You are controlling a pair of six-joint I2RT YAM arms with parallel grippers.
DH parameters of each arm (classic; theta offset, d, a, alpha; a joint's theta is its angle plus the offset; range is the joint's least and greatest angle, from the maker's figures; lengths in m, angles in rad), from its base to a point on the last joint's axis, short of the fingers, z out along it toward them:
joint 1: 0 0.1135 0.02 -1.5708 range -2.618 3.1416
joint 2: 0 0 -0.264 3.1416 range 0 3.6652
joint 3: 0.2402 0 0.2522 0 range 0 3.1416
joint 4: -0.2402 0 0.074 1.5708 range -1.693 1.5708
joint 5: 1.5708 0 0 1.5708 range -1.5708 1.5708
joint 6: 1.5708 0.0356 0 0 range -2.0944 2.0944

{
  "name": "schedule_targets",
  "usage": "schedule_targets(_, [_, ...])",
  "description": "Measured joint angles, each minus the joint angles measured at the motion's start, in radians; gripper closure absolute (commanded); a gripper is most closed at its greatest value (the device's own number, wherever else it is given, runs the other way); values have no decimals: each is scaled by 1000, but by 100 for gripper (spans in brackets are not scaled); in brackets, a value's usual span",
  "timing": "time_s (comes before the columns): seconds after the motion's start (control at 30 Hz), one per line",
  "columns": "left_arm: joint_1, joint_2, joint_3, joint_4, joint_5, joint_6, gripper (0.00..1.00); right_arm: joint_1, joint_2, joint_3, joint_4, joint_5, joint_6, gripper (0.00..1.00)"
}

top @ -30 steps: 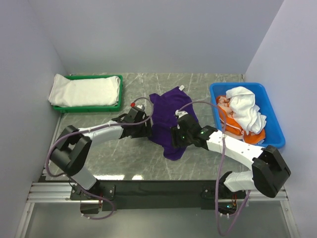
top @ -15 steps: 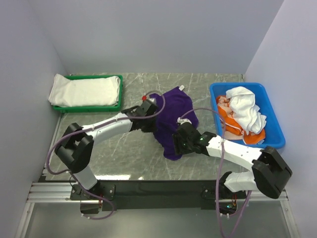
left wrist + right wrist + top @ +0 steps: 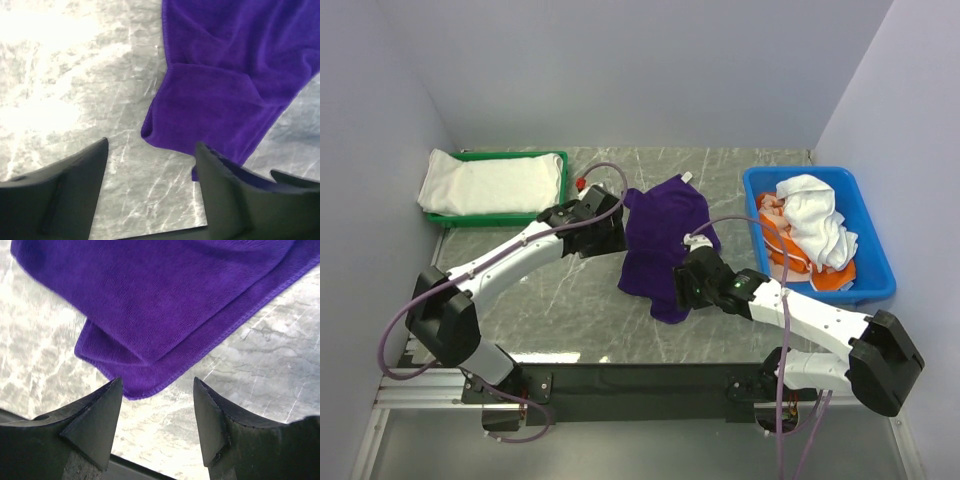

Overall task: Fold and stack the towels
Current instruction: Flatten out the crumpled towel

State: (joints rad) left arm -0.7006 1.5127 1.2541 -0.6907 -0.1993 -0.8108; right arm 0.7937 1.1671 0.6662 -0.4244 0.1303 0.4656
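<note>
Your purple towel [image 3: 665, 230] lies rumpled in the middle of the table [image 3: 570, 300], stretched far-to-near. Both pincers gape, empty: the left pincer [image 3: 150, 145] hovers over its left corner, the right pincer [image 3: 157, 382] over its near corner.

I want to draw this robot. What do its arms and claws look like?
The left arm and right arm are white tubes with chunky black joints and looping purplish cables. The left gripper and right gripper each have two dark wedge-shaped fingers.

Purple towel [image 3: 665, 235] — crumpled, partly doubled — on table [image 3: 570, 300]
</note>
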Motion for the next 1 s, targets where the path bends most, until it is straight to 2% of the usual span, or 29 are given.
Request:
schedule_targets(0.13, [16, 4, -13, 8, -8, 13, 14, 39, 4, 1, -3, -42, -41, 36])
schedule_targets(0.23, [24, -8, -50, 42, -3, 17, 14, 93, 49, 29, -14, -49, -62, 35])
schedule_targets(0.47, [175, -51, -183, 66, 26, 53, 11, 225, 284, 232, -42, 18, -65, 34])
schedule_targets(0.67, [269, -122, -244, 98, 33, 91, 10, 293, 495, 401, -122, 154, -8, 35])
schedule_targets(0.77, [274, -153, -283, 117, 45, 96, 10, 319, 592, 457, -191, 228, 25, 43])
schedule_targets(0.87, [274, -167, -321, 130, 56, 97, 11, 336, 632, 467, -243, 273, 40, 75])
schedule_targets(0.9, [274, -170, -335, 131, 64, 97, 12, 342, 636, 467, -262, 287, 45, 96])
schedule_targets(0.93, [275, -170, -342, 132, 69, 97, 12, 346, 636, 467, -278, 301, 45, 100])
schedule_targets(1.0, [275, -174, -354, 133, 78, 97, 12, 355, 628, 471, -307, 327, 51, 100])
